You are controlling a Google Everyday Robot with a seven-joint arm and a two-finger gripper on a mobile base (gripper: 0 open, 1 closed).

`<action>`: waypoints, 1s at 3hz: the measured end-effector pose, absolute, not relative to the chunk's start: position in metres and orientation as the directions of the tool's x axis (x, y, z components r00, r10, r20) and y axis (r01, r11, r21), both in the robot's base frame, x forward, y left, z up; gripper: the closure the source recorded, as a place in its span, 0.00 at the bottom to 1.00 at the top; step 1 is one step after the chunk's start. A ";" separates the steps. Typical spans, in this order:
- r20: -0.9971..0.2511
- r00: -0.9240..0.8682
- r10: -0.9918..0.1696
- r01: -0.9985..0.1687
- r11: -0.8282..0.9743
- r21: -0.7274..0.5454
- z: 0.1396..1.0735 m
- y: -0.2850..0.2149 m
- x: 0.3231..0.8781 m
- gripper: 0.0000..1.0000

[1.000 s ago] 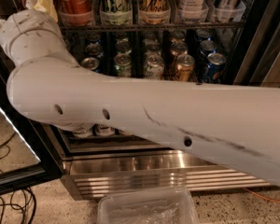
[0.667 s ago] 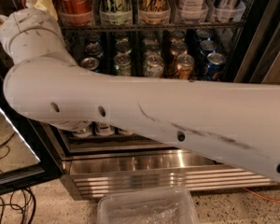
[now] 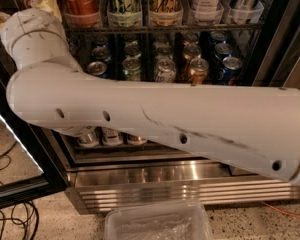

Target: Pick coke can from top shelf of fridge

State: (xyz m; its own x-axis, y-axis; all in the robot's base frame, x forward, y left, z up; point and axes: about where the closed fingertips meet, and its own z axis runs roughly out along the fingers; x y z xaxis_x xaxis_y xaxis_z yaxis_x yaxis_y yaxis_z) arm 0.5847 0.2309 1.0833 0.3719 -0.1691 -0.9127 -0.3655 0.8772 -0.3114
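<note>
At top shelf [image 3: 165, 29]: gripper [image 3: 42, 2] raised, coke can [image 3: 81, 3] just to its right; gripper open, how far impossible to tell. Best square up on can, grasp mid-body, withdraw straight.

Only the white "Coca" script reads, on the red coke can [image 3: 81, 4] on the top shelf [image 3: 165, 29].

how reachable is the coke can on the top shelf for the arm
Probably yes: the coke can stands unblocked at the front of the top shelf, and the tool is right beside it, top left of view.
</note>
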 end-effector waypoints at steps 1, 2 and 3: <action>-0.927 0.365 -0.090 -0.382 0.893 -0.238 1.083 0.231 0.591 0.25; -0.930 0.366 -0.046 -0.397 0.896 -0.200 1.086 0.234 0.598 0.25; -0.930 0.367 -0.028 -0.414 0.890 -0.191 1.091 0.239 0.605 0.25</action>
